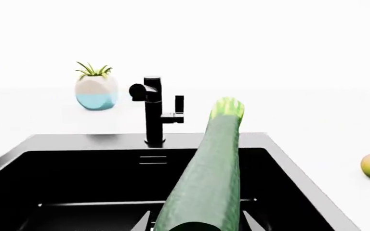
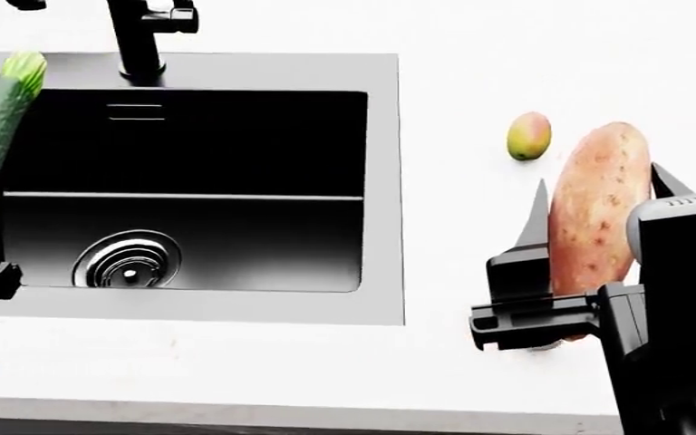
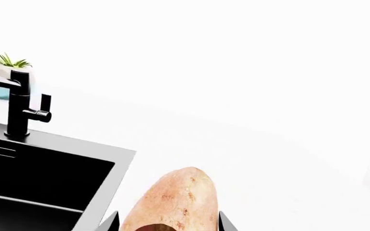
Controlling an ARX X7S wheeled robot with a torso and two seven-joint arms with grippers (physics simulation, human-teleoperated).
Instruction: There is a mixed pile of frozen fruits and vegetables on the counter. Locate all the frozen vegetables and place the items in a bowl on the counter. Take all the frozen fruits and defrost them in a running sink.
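sink (image 2: 203, 82): the black basin fills the left and middle of our head view, grey rim all round, chrome drain (image 2: 127, 258) low on its floor, black faucet (image 2: 142, 36) at the back edge. white counter (image 2: 469, 72) surrounds it.

sweet potato (image 2: 596, 213): orange-pink, speckled, held lengthwise in the right gripper (image 2: 596, 222), above the counter to the right of the sink. we see one dark finger (image 2: 529, 236) on each flank, both touching the skin, so the jaws are closed on it.

zucchini (image 1: 207, 183): dark green, pale tip forward, slanting over the left end of the basin. it runs out of the left gripper (image 1: 198, 224); in the left wrist view we see grey finger edges either side of its base (contact looks firm, though the pads are mostly hidden).

planter (image 1: 96, 91): white and light blue, green sprout on top, on the counter behind the faucet.

mango (image 2: 528, 136): yellow-green with a red blush, lying alone on the counter, just beyond the tip of the sweet potato, apart from it.
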